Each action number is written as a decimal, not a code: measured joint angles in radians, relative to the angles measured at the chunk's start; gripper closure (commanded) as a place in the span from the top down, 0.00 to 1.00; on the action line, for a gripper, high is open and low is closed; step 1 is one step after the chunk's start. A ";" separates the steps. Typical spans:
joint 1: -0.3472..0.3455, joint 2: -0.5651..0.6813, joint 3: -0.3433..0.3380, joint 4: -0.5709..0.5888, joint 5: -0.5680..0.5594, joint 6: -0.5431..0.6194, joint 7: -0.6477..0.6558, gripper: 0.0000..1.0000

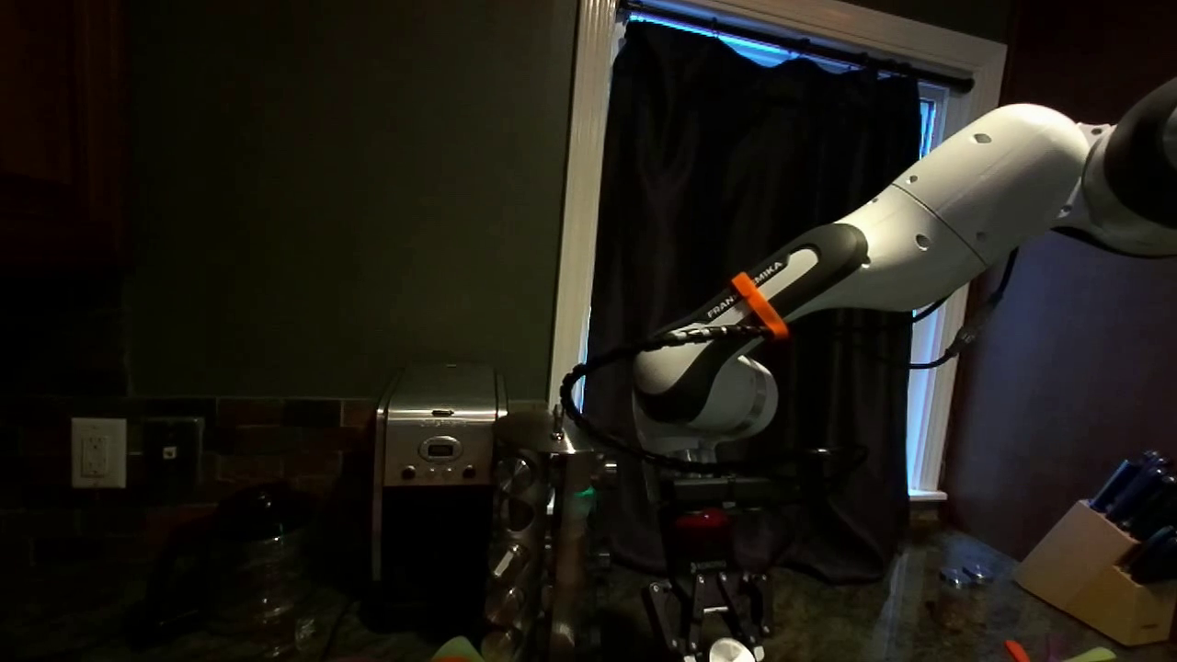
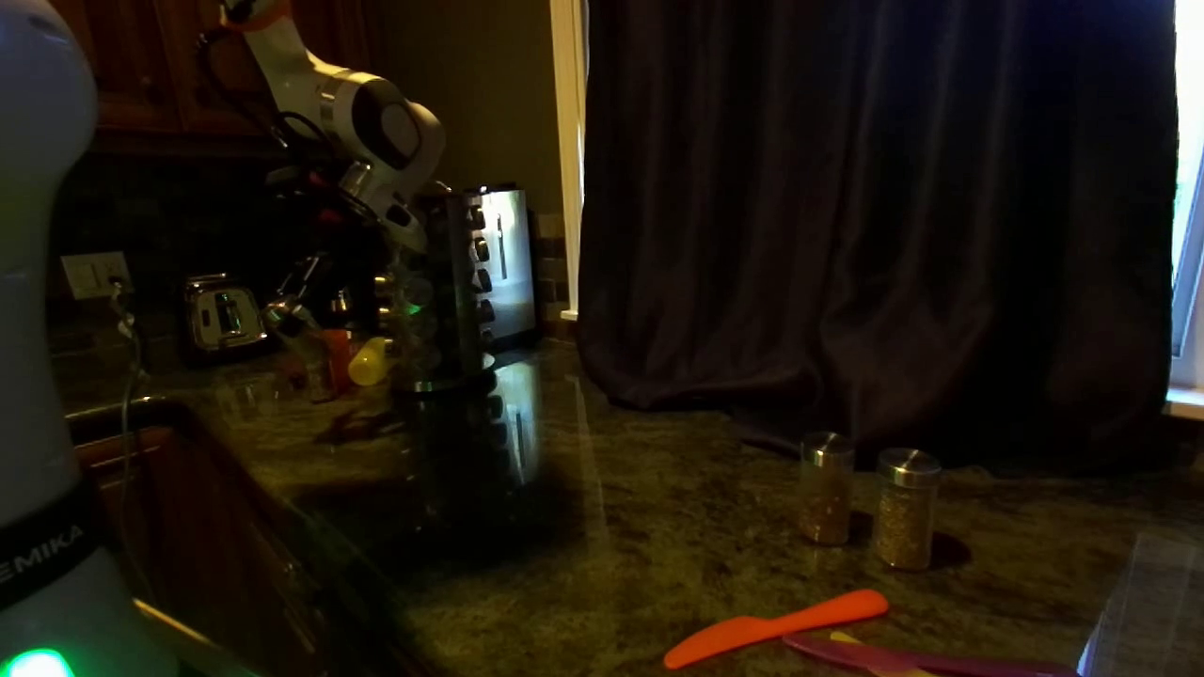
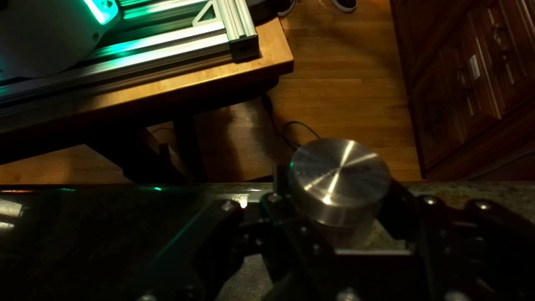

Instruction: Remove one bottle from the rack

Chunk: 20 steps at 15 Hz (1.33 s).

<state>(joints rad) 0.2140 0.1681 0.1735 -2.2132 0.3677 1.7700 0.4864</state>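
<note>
I have the gripper (image 3: 337, 196) clamped around a bottle (image 3: 334, 218), jaws against both its sides, its round metal lid (image 3: 339, 171) facing me in the wrist view. Whether its base touches the counter (image 2: 649, 527) I can't tell.

In an exterior view the rack (image 1: 572, 542) stands upright at about ten o'clock from my gripper, near but apart from it, a column of other bottles (image 1: 508, 561) set in its side with lids outward. Beyond it, also toward ten, I see a steel appliance (image 1: 441, 414), and the knife block (image 1: 1085, 570) sits well away at three.

In an exterior view, reading the clock from the rack, two filled jars (image 2: 906, 517) stand upright at four, well apart from it. An orange knife (image 2: 776, 628) and a purple utensil (image 2: 903, 657) lie between four and five on the counter. Looking down through the wrist view, I have a wooden cabinet (image 3: 459, 92) at about two o'clock from the lid and the robot's base (image 3: 50, 37), lit green, at ten.
</note>
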 measured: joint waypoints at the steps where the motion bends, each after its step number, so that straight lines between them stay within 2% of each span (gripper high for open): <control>1: -0.001 0.005 -0.005 0.003 0.000 0.000 0.005 0.24; 5: -0.039 0.060 -0.061 0.031 0.001 -0.007 0.033 0.24; 12: -0.162 0.198 -0.165 0.088 0.049 -0.080 0.015 0.24; 17: -0.234 0.277 -0.187 0.125 0.129 -0.167 -0.072 0.24; 20: -0.255 0.317 -0.189 0.146 0.185 -0.176 -0.102 0.24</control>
<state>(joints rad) -0.0406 0.4851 -0.0151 -2.0669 0.5528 1.5940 0.3840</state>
